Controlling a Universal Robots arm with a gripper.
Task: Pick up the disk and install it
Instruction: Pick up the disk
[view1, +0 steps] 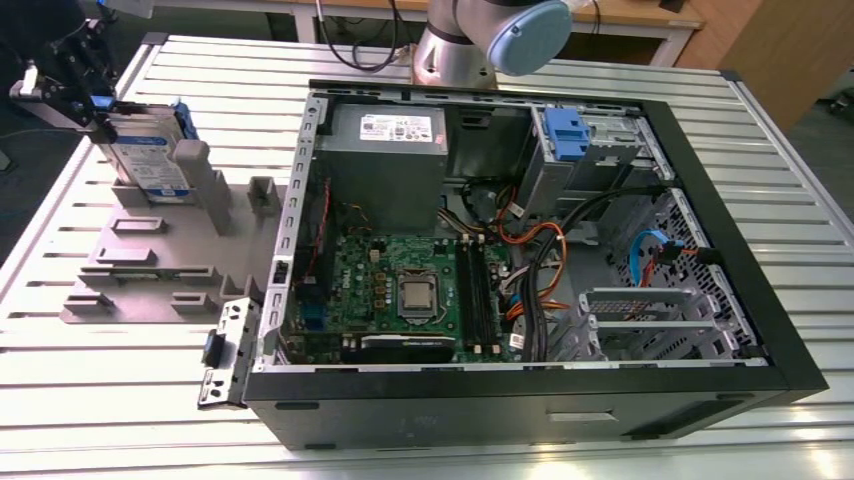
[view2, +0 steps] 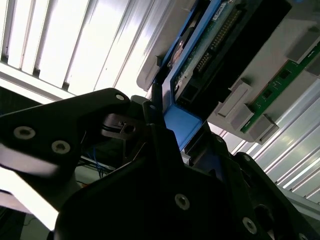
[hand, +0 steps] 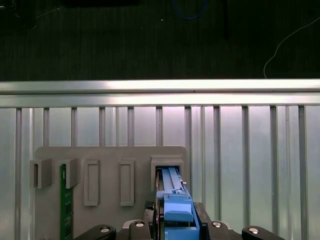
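Slatted table (view1: 120, 400) carries a grey holder (view1: 147, 270) near one corner; the gripper (view2: 182, 130) clamps the disk (view1: 144, 160) standing there. This looks like the pickup step, likely needing a straight lift.

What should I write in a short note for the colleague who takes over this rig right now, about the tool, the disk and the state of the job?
Tool: shut on the blue bracket edge of the disk, as far as the second wrist view shows.
Disk: stands upright in a slot of the grey holder, at the exterior view's left, outside the open computer case.
Done: the disk is gripped.
Left: the disk is not yet lifted out of the holder and not yet installed in the case.
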